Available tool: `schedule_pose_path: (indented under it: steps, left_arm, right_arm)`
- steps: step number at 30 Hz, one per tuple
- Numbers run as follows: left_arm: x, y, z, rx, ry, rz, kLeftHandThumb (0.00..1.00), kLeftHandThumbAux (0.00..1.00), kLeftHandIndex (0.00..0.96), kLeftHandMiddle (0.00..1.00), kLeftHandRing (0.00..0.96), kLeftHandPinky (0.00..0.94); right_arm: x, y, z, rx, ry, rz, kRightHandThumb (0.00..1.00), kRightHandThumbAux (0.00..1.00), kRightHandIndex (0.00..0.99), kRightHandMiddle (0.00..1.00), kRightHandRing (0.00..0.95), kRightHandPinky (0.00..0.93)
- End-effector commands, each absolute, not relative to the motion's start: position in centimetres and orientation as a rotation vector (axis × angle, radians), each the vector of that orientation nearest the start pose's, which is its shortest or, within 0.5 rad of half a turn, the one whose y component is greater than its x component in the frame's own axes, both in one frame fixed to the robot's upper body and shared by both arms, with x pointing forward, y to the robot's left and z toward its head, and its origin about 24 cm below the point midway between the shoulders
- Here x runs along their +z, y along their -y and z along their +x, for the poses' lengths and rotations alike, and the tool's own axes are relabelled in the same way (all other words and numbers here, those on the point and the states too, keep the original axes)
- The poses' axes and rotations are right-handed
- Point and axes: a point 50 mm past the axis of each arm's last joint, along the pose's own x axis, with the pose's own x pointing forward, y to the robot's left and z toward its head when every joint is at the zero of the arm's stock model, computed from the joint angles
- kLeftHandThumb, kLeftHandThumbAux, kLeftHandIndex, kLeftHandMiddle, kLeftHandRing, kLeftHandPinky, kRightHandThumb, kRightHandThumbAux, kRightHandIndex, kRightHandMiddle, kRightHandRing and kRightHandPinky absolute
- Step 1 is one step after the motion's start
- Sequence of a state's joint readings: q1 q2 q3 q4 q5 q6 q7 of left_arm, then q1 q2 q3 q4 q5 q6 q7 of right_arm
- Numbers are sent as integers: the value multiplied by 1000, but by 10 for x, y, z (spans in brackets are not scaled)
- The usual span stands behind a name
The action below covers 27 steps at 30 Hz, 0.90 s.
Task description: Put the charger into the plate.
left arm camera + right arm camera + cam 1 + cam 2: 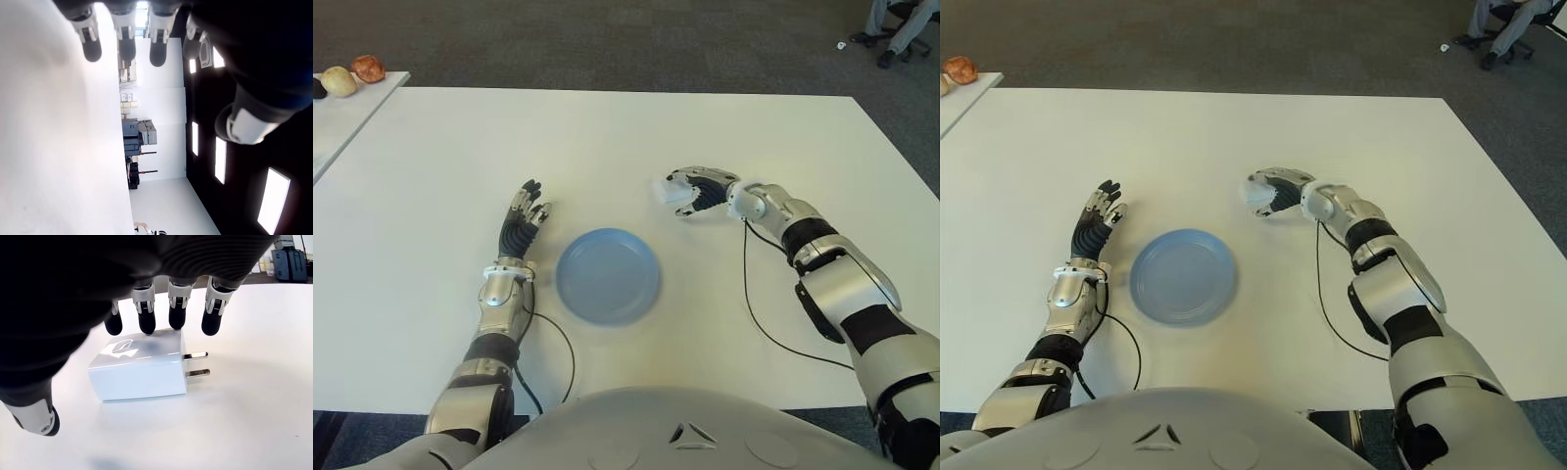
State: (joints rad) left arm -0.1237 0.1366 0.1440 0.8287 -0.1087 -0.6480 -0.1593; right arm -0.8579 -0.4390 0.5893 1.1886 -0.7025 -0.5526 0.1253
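A white charger (139, 367) with two metal prongs lies flat on the white table (607, 137), to the right of and a little beyond the blue plate (607, 275). My right hand (693, 194) arches over the charger (675, 191). Its fingertips (146, 323) reach the block's far top edge, while the thumb (41, 418) stays off it on the near side, so the hand is open around it. The plate holds nothing. My left hand (524, 217) shows just left of the plate, fingers stretched out and holding nothing.
A black cable (749, 294) trails over the table from my right forearm. A side table (342, 108) at the far left carries a few round food items (354, 70). A seated person's legs (901, 29) show at the far right, off the table.
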Motion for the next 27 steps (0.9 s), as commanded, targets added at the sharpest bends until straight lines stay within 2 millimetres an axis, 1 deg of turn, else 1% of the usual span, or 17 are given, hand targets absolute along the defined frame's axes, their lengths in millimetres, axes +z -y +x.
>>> schedule_pose_path:
  steps: [1,5,14,22,27]
  left_arm:
    - [-81,-204,200,41,-268,-11,0,550,74,106,81,69]
    - [-82,-205,200,41,-276,-11,0,547,74,109,82,65]
    - [-82,-205,200,46,-277,-7,0,543,78,111,85,74]
    - [-82,-206,201,50,-278,-7,0,538,80,118,90,66]
    - [-82,-206,201,50,-278,-1,0,536,76,118,89,67]
  right_arm:
    - [38,181,349,870,-67,-1433,0,549,0,56,64,88]
    - [44,184,348,887,-58,-1428,0,555,0,59,67,84]
    - [49,193,342,896,-50,-1417,0,579,0,62,75,106]
    - [54,197,337,912,-42,-1429,0,566,0,79,109,141]
    - [55,198,335,914,-39,-1431,0,568,0,89,118,139]
